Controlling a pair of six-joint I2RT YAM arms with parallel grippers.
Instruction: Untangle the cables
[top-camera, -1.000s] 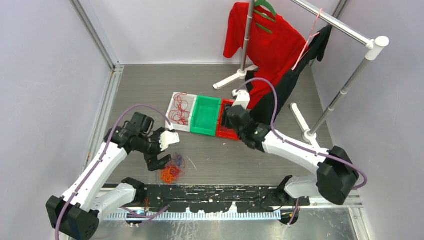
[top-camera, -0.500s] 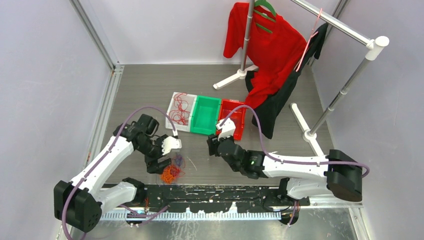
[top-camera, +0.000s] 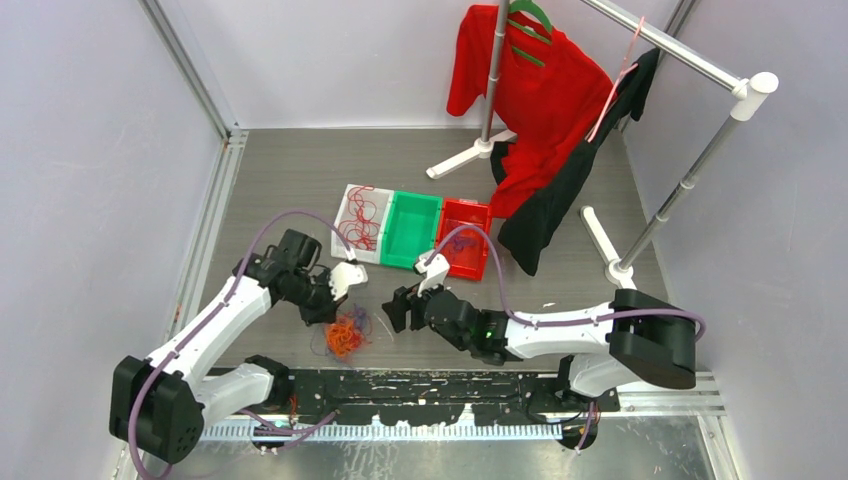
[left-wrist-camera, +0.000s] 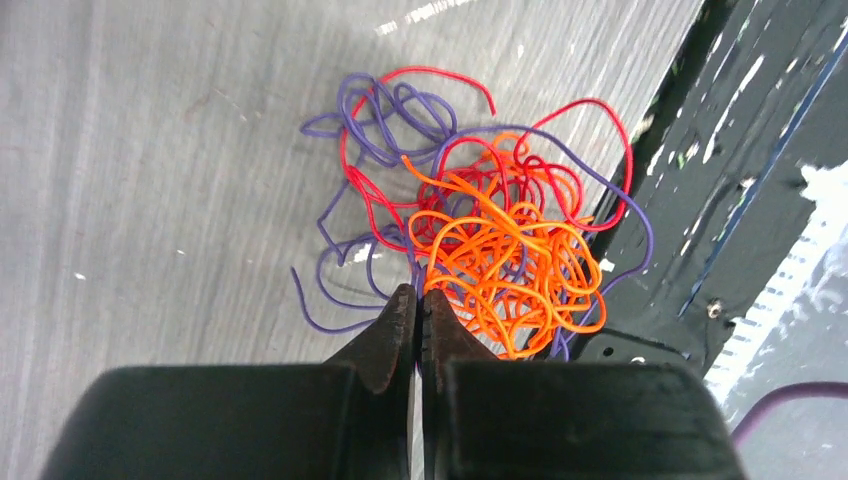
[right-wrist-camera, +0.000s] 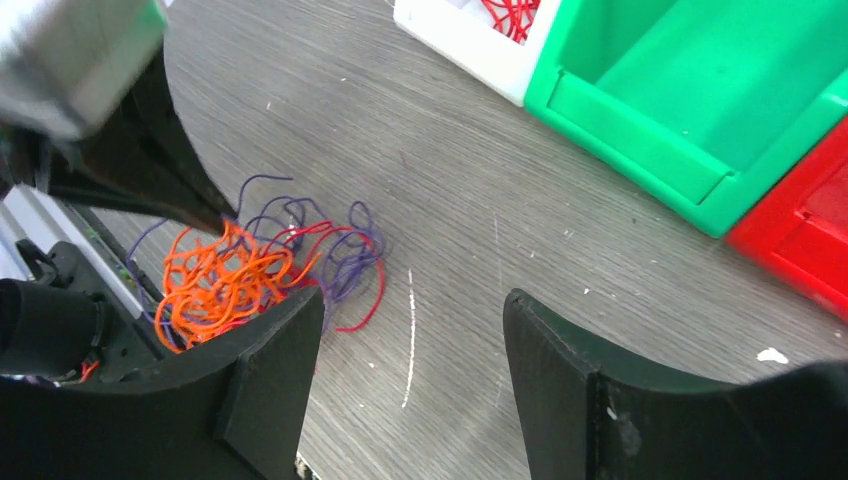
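Partly done: some red wire loops (top-camera: 360, 215) lying in white plastic bin (top-camera: 341, 228), main tangle of thin orange, red and purple cables (left-wrist-camera: 490, 250) unsorted on grey table (top-camera: 300, 170) near its front edge, left claw (left-wrist-camera: 415, 300) pressed together at tangle's rim, right claw (right-wrist-camera: 415, 310) spread just beside

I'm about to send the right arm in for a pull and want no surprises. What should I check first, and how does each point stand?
1. Right gripper open: ok.
2. Right gripper over the cables: not ok, only bare table between its fingers.
3. Left gripper pinching a strand: cannot tell; it is shut at the tangle's edge.
4. Colours separated: not ok, red, orange and purple form one knot.
5. Green bin empty: ok.
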